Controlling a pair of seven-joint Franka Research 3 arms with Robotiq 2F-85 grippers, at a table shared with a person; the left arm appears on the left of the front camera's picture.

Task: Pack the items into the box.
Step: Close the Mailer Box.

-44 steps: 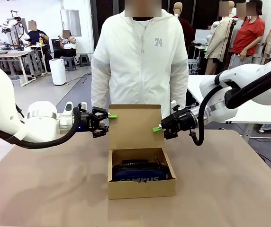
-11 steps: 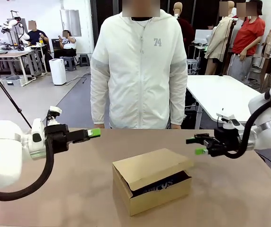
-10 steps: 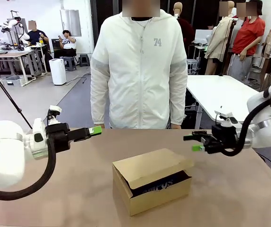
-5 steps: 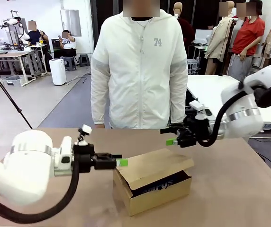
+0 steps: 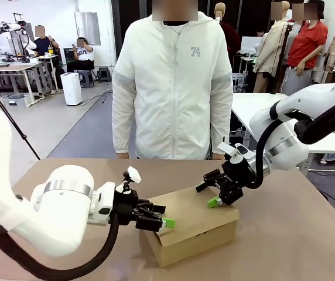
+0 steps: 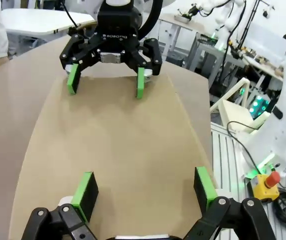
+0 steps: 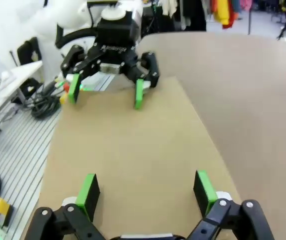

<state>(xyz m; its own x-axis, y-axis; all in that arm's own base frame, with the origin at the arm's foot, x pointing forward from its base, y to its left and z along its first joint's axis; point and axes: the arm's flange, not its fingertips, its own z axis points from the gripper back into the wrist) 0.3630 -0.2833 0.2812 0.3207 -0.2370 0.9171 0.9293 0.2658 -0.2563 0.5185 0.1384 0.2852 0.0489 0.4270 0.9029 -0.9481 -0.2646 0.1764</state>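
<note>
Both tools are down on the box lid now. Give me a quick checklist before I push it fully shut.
1. Lid flap down over the box: ok, it lies across the top, no gap seen in the front view.
2. Left tool open: ok, pads spread over the lid's near-left end.
3. Right tool open: ok, pads spread at the far-right end.
4. Both tools empty: ok, nothing between either pair of pads in the wrist views.
5. Items all inside: cannot tell, the lid hides the contents.
6. Person's hands away from the box: ok, they are at the far table edge, partly hidden.
</note>
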